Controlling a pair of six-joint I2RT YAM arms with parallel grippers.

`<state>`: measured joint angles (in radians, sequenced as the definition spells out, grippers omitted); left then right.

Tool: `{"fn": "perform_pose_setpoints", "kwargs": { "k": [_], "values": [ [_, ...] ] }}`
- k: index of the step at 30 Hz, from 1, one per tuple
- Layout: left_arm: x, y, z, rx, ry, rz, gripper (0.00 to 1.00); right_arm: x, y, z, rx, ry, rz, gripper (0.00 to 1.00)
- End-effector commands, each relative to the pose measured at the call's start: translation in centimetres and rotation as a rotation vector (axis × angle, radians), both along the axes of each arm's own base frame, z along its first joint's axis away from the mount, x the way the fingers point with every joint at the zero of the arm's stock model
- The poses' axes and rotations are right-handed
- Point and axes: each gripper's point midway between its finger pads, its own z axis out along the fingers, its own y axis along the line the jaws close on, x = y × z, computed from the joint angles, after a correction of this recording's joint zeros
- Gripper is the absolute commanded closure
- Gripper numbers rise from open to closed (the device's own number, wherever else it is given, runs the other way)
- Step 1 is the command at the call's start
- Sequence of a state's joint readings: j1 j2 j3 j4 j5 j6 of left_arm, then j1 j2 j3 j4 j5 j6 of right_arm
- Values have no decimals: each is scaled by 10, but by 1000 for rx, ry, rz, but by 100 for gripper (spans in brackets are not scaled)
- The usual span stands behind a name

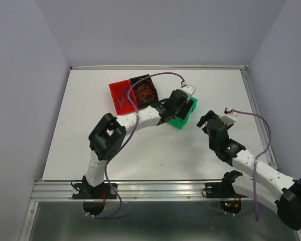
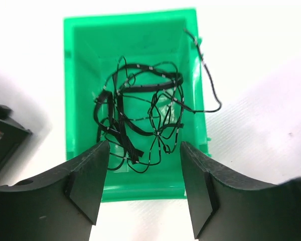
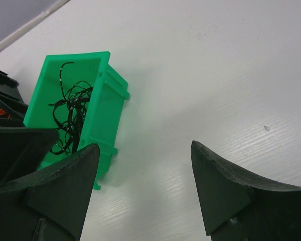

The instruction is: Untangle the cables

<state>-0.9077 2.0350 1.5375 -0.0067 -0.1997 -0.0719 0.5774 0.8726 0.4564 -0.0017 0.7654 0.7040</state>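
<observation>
Left gripper (image 2: 144, 150) hangs directly over the green bin (image 2: 80, 75), jaws standing well apart, nothing pinched between them. The black cables (image 2: 140, 115) lie below the gap, a loose curly bunch on the bin floor, mostly toward the gripper's end of the bin. The lowest loops sit just between and beneath the two fingertips (image 2: 98, 155); whether the pads touch any wire cannot be told from the wrist view. One black strand sticks up in the air from the bunch and only seems to cross the bin's right rim. From the top view the green bin (image 1: 183, 120) sits mid-table, right of a red bin (image 1: 113, 95) and a black bin (image 1: 140, 80) that stand side by side and touching. The red bin holds purple wires (image 1: 124, 98), the black one orange wires (image 1: 145, 93). Right gripper (image 3: 143, 145) is over bare table to the right of the green bin, apart from it, jaws spread wide and gripping nothing. Its wrist camera sees the green bin (image 3: 108, 95) off to the left with the black cables (image 3: 70, 110) inside, well clear of its own fingers.
</observation>
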Motion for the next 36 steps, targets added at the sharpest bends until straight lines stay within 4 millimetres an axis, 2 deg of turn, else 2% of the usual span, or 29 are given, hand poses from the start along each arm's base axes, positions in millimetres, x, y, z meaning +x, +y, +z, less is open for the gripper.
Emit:
{"fn": "perform_pose_setpoints", "kwargs": {
  "k": [1,3,5,7,8,9,10,11,12,13,14,16,19,21,23,24,26,28,31,32,33,35,36],
  "values": [
    [3,9,74,-93,-110,9,30,6,1,9,3,-15,-13,22],
    [4,15,78,-96,-113,11,30,8,4,9,-5,-9,-7,26],
    [3,22,82,-95,-117,11,30,14,8,15,-11,-16,5,28],
    [6,31,86,-96,-115,12,30,20,15,13,-41,2,37,28],
    [7,35,87,-97,-116,10,30,28,21,25,-31,-22,45,28],
    [6,36,89,-102,-114,-7,30,31,25,26,-37,-18,59,29],
    [6,48,91,-92,-106,-9,29,38,29,19,-72,12,69,29],
    [5,51,94,-80,-115,-46,29,45,34,30,-71,-1,71,29],
    [4,55,99,-88,-116,-59,28,50,36,29,-85,8,73,29],
    [6,68,107,-93,-130,-60,26,57,41,23,-113,29,82,29],
    [6,73,112,-95,-138,-80,25,64,46,30,-114,19,91,29],
    [3,90,126,-138,-151,-132,20,73,54,28,-133,15,114,30],
    [-7,108,136,-191,-156,-197,14,86,62,37,-132,-2,128,32],
    [-2,127,140,-193,-180,-169,13,95,66,32,-151,14,127,34],
    [-2,142,139,-186,-201,-146,11,104,70,38,-151,6,123,36],
    [1,151,139,-179,-213,-130,11,108,72,33,-159,18,123,38],
    [-3,161,140,-181,-238,-120,11,115,73,36,-171,15,108,44],
    [-4,173,141,-178,-263,-100,11,120,73,27,-189,34,92,46],
    [-6,178,149,-196,-296,-91,11,125,75,20,-196,49,85,54],
    [-6,178,150,-199,-300,-93,11,128,76,20,-194,49,85,64],
    [-7,177,150,-202,-298,-98,11,128,78,17,-193,55,91,70],
    [-8,176,147,-204,-288,-107,11,130,79,11,-195,65,87,73],
    [-8,175,146,-204,-286,-111,11,130,79,10,-196,68,87,78]
  ]
}}
